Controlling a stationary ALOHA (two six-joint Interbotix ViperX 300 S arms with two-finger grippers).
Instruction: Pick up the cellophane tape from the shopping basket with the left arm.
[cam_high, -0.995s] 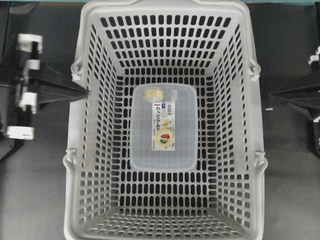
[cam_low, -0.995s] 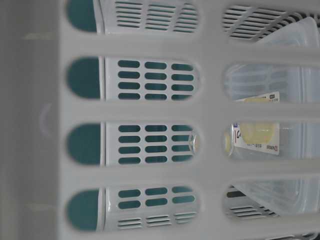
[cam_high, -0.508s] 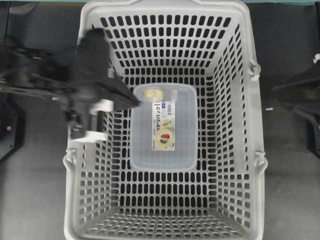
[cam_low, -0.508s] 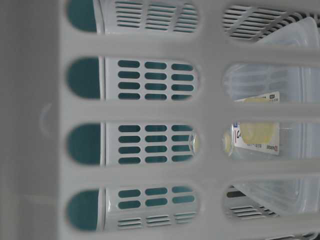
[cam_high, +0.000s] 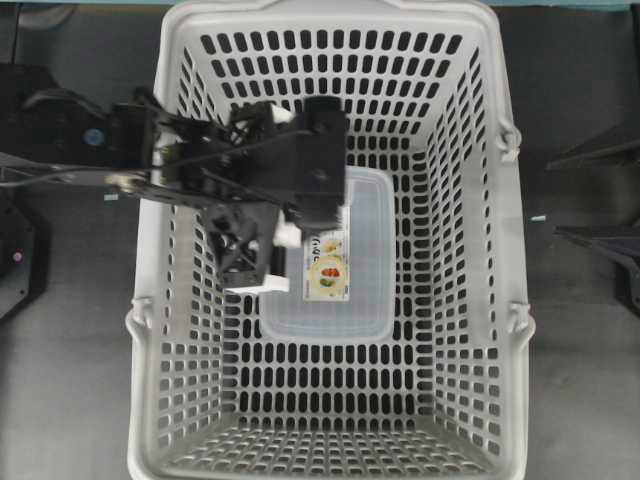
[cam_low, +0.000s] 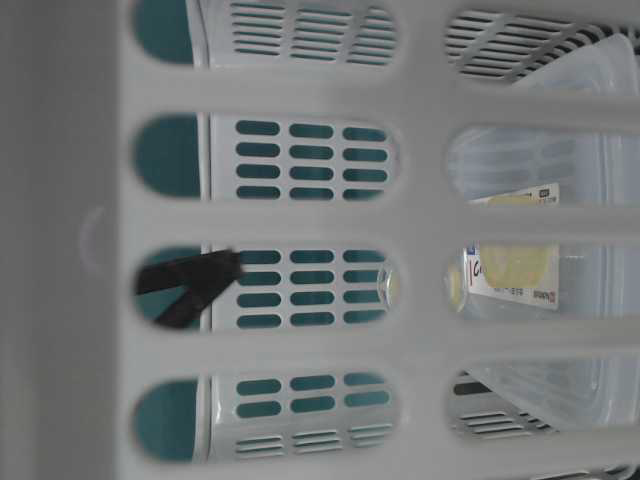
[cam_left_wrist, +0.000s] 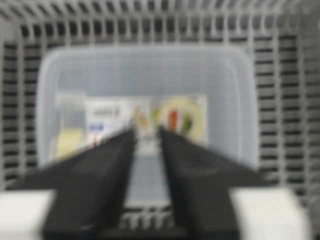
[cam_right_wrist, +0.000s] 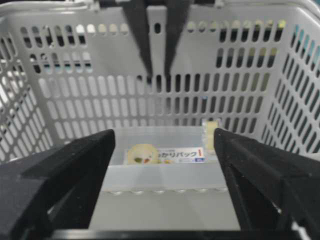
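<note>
From overhead, the left arm (cam_high: 170, 160) reaches over the shopping basket (cam_high: 500, 250), hiding one end of the single clear box (cam_high: 365, 270). The left wrist view shows the left hand (cam_left_wrist: 147, 137) slightly parted above that box, the cellophane tape (cam_left_wrist: 70, 140) lying at its left end. The right wrist view shows the right hand (cam_right_wrist: 165, 150) wide apart outside the basket.

Left arm (cam_high: 200, 160) of flat black links, thin black cables, white-tipped lattice end effector (cam_high: 268, 262), wedge-shaped black fingers (cam_left_wrist: 95, 185)
</note>
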